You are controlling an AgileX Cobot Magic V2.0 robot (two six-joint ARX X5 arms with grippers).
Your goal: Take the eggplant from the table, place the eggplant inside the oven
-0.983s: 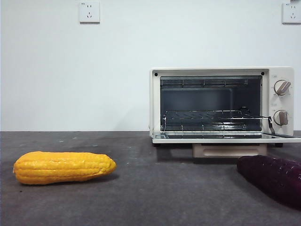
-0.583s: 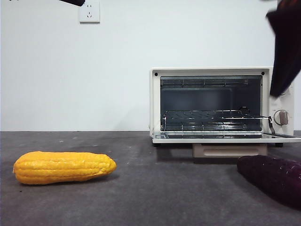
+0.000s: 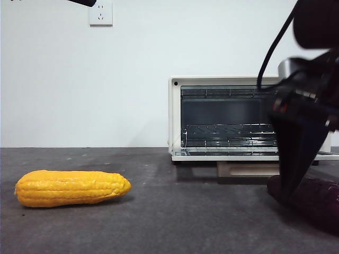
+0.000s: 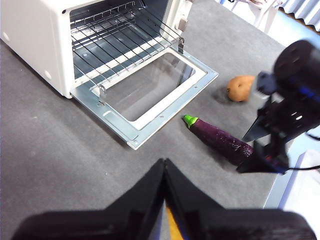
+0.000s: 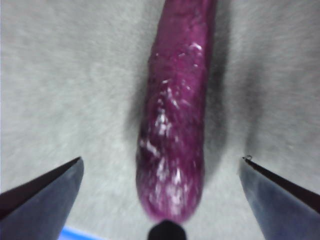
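The dark purple eggplant lies on the grey table in front of the oven's open door, its green stem end toward the door. My right gripper has come down over the eggplant's far end. In the right wrist view the right gripper is open, one jaw on each side of the eggplant, neither touching it. The left wrist view shows the same right gripper straddling that end. My left gripper hangs high, shut and empty.
A yellow corn cob lies at the left of the table. A brown potato sits beyond the eggplant, near the oven door's corner. The wire rack inside the oven is bare. A black arm tip shows at the top left.
The right arm has dropped from the top right corner down to the eggplant; one second ago no arm was in view. Eggplant, corn and oven have not moved.
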